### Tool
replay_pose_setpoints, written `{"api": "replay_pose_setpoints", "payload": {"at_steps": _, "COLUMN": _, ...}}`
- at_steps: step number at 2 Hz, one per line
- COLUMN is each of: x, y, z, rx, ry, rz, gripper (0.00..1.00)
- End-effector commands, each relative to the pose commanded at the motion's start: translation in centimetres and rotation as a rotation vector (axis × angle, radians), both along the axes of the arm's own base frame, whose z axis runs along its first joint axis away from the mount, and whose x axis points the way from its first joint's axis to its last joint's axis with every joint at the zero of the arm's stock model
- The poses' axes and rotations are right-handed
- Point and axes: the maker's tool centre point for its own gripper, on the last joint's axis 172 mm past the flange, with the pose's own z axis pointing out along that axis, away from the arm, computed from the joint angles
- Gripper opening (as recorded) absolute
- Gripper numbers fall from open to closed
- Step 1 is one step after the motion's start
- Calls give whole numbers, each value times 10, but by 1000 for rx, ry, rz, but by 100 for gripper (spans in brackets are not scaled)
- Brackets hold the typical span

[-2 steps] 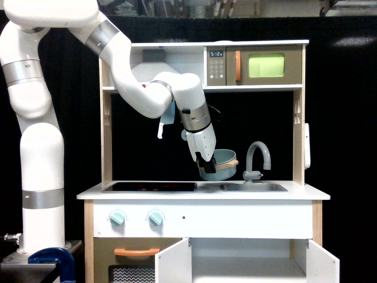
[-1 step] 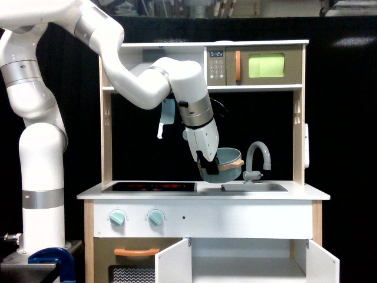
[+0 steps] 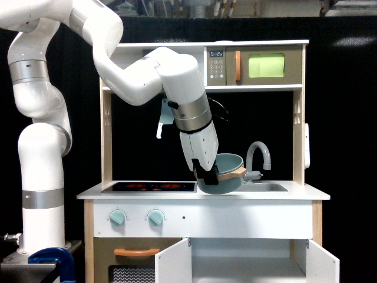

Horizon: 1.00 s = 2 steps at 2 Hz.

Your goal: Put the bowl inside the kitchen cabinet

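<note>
Hand: we see the hand (image 3: 207, 174) at mid-frame, pointing down from the white arm (image 3: 147, 76), its dark fingers pinching the near rim of the bowl.
Bowl: the bowl (image 3: 225, 175) hangs tilted, mouth turned toward the upper right of the frame, just above the white tabletop (image 3: 147, 191); whether its base touches the tabletop we cannot tell.
Surroundings: the bowl sits between the black hob (image 3: 149, 187) and the grey faucet (image 3: 258, 158), partly covering the sink (image 3: 265, 187).
Kitchen cabinet: at the bottom centre the kitchen cabinet (image 3: 247, 262) stands with both white doors swung open.
Upper shelf: the microwave (image 3: 254, 65) sits at upper right.
</note>
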Motion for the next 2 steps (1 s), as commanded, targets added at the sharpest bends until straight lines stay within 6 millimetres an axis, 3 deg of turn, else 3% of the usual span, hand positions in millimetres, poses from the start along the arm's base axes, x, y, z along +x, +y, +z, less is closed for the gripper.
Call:
{"api": "replay_pose_setpoints", "payload": {"at_steps": 1, "x": -17, "y": -39, "z": -56, "rx": 0, "ry": 0, "rz": 0, "gripper": 0}}
{"api": "replay_pose_setpoints", "payload": {"at_steps": 2, "x": -31, "y": -41, "z": -121, "rx": 0, "ry": 0, "rz": 0, "gripper": 0}}
